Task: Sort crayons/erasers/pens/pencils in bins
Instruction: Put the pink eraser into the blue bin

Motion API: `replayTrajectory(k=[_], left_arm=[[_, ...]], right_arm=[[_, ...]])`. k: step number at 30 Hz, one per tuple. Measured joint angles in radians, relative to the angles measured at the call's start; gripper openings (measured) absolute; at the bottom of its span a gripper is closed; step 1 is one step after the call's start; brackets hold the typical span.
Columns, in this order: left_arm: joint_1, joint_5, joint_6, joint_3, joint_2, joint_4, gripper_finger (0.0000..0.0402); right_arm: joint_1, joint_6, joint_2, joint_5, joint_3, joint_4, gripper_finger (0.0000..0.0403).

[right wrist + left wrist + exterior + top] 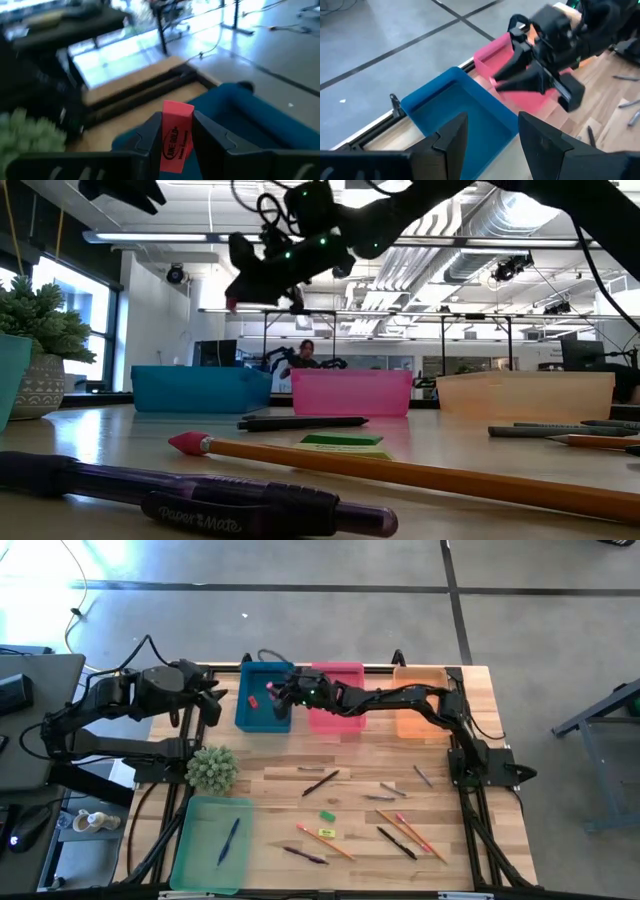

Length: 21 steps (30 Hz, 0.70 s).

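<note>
Right wrist view: right gripper pinches red eraser above blue bin's edge.

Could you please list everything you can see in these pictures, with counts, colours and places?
bins: four; blue bin, pink bin and orange bin in a row along one table edge, mint bin at the opposite edge.
erasers: red eraser in the right gripper; green eraser and yellow eraser on the table.
pens: blue pen in the mint bin; at least three dark pens loose on the table.
pencils: about three, orange, on the table.
crayons: a few, grey, on the table.
plant: one, green, beside the mint bin.
person: one, in the room beyond.
right gripper: over the blue bin.
left gripper: open, near the blue bin.
</note>
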Motion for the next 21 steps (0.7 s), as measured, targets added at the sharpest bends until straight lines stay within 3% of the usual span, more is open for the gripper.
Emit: replayTrajectory(k=[6,15,21], left_arm=[[0.0,-0.018,-0.009,0.0,0.04,-0.003,0.0161],[0.0,-0.016,-0.011,0.0,0.124,-0.005,0.0161],[0.0,0.041,-0.009,0.0,0.183,-0.005,0.0161]], right_arm=[[-0.002,-0.083,0.047,-0.069,0.0,-0.036,0.0083],[-0.002,-0.113,0.066,-0.073,0.0,-0.158,0.0083],[-0.002,-0.066,0.067,-0.072,0.0,-0.215,0.0097]])
